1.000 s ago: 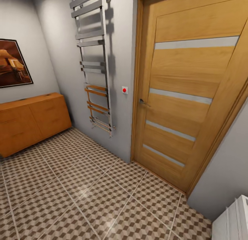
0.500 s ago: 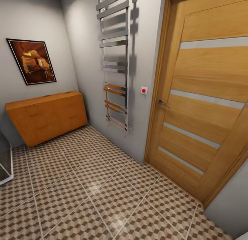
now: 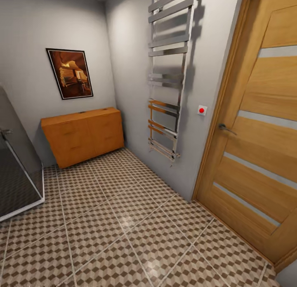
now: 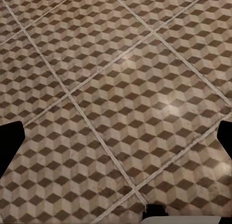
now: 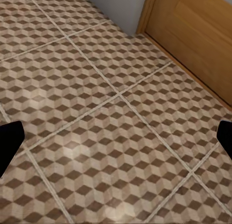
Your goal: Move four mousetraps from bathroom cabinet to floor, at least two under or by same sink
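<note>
Jaws on both arms stand wide apart and hold nothing: in each wrist view you see only dark fingertips at the picture's two edges, left gripper [image 4: 116,142] and right gripper [image 5: 116,142], with bare bathroom floor [image 3: 123,229] between them.

Your cabinet [image 3: 82,134] stands against the far wall at about 11 o'clock in the head view, closed, under a framed picture [image 3: 69,73]; no mousetraps can be seen, presumably because they are inside it.

A glass shower screen [image 3: 18,171] juts in at 9 o'clock, near the cabinet's left end. Drive straight for the cabinet and the base or left arm may clip that screen. On the other side, the towel rail [image 3: 169,85] stands out from the wall at 1 o'clock, and the wooden door [image 3: 255,147] at 3 o'clock; a wide swing of the right arm risks striking either. Stop too close and the drawer fronts may have no room to open.
</note>
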Robot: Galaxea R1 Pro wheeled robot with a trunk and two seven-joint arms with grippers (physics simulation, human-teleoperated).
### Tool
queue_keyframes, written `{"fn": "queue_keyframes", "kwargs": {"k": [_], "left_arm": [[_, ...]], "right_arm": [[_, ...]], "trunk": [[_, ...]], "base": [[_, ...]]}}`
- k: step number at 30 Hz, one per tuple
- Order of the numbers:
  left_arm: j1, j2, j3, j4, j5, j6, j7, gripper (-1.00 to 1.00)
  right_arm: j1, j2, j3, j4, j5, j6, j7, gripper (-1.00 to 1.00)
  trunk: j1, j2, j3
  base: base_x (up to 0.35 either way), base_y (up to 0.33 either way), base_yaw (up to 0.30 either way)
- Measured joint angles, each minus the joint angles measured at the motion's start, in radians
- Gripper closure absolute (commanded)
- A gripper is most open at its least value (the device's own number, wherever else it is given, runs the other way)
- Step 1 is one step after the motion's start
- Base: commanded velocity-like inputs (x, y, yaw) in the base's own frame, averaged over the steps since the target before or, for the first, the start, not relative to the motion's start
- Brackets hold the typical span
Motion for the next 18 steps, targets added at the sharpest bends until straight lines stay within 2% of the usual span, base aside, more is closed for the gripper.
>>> {"fn": "queue_keyframes", "kwargs": {"k": [18], "left_arm": [[0.000, 0.000, 0.000, 0.000, 0.000, 0.000, 0.000, -1.00]], "right_arm": [[0.000, 0.000, 0.000, 0.000, 0.000, 0.000, 0.000, -1.00]], "trunk": [[0.000, 0.000, 0.000]], "base": [[0.094, 0.083, 0.257]]}}
